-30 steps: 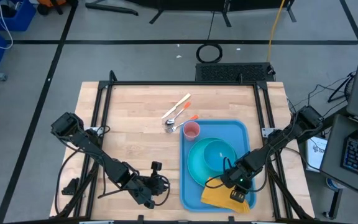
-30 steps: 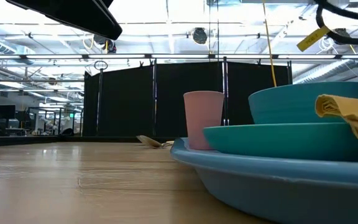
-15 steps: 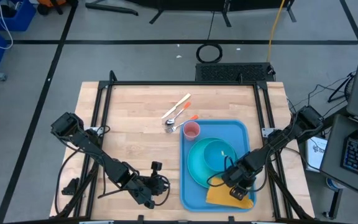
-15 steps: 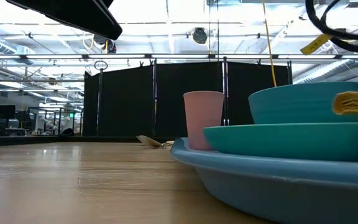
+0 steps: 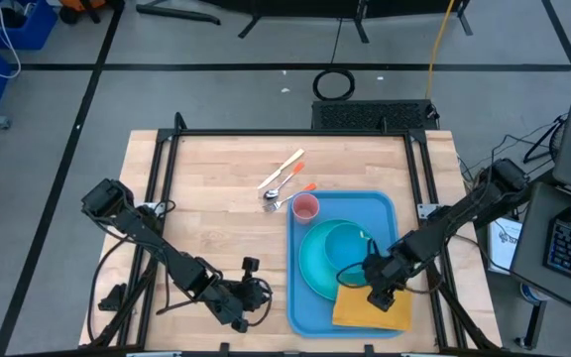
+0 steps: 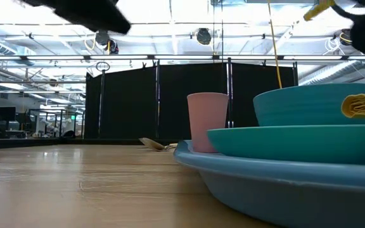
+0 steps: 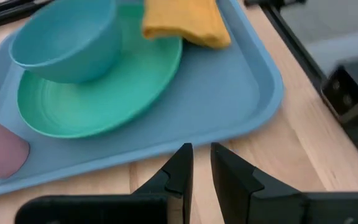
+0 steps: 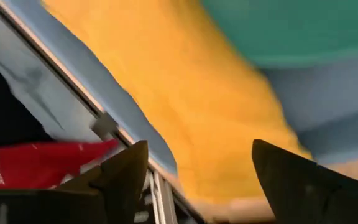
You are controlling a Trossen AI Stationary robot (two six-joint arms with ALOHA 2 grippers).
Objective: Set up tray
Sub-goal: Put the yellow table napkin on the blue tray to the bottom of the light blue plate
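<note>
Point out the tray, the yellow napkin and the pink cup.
tray (image 5: 307, 306): high view, bare blue floor near its front left corner.
yellow napkin (image 5: 363, 312): high view, middle of the cloth lying on the tray's front right corner.
pink cup (image 5: 306, 207): high view, the open mouth of the cup.

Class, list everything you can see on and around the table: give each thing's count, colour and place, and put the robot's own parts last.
Table: one, light wood, under both arms.
Tray: one, blue, table's right half.
Plate: one, turquoise, on tray.
Bowl: one, teal, on plate.
Cup: one, pink, tray's far left corner.
Napkin: one, yellow-orange, tray's near right corner.
Cutlery: a few pieces, pale and orange-tipped, on table beyond tray.
Left gripper: dark, nearly shut, left of tray.
Right gripper: dark, open, above napkin.
</note>
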